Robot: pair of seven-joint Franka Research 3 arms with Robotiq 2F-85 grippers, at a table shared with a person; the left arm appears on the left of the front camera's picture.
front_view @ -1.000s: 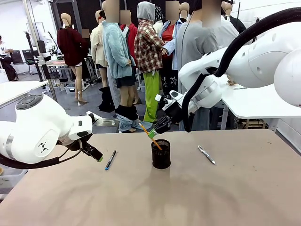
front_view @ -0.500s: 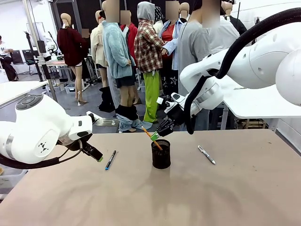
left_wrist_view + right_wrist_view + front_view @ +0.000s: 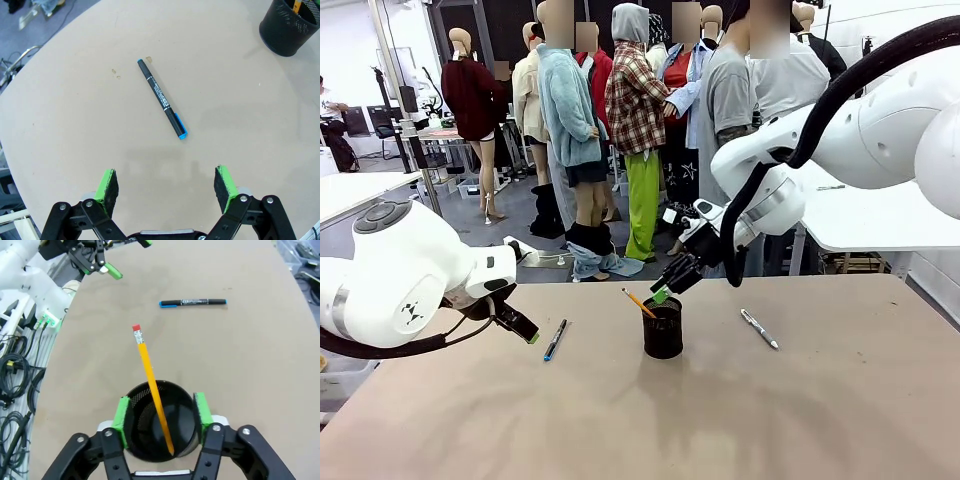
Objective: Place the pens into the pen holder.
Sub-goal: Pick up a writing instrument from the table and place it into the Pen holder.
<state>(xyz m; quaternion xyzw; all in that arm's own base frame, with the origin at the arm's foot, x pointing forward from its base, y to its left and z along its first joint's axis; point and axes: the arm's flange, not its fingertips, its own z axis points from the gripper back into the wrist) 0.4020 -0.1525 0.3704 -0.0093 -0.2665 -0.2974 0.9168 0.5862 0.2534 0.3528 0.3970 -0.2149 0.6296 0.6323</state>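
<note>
Holder (image 3: 663,332) stands upright in the middle of the bench (image 3: 840,430), with one pen in and two left to go. Right claw (image 3: 161,415) hangs just above it, jaws wide, green pads straddling the rim and gripping nothing. Left claw (image 3: 166,182) hovers over the bench's left part, open wider and empty, with the blue pen (image 3: 162,97) lying flat just ahead of it. Pencil (image 3: 150,375) sits tip-down in the holder, leaning so its eraser end pokes out past the rim, and it appears clear of both pads. Grey pen (image 3: 758,328) lies flat to the holder's right, well apart from it. The likeliest trouble is the right claw pulling away. Its pads are so near the rim and the slanted pencil that a sideways drift could snag either and tip the light holder. Both loose pens are thin and lie flat, so jaws closing off-centre would probably roll or skid them rather than lift them. A later pen dropped in could also strike the leaning pencil and bounce out.
</note>
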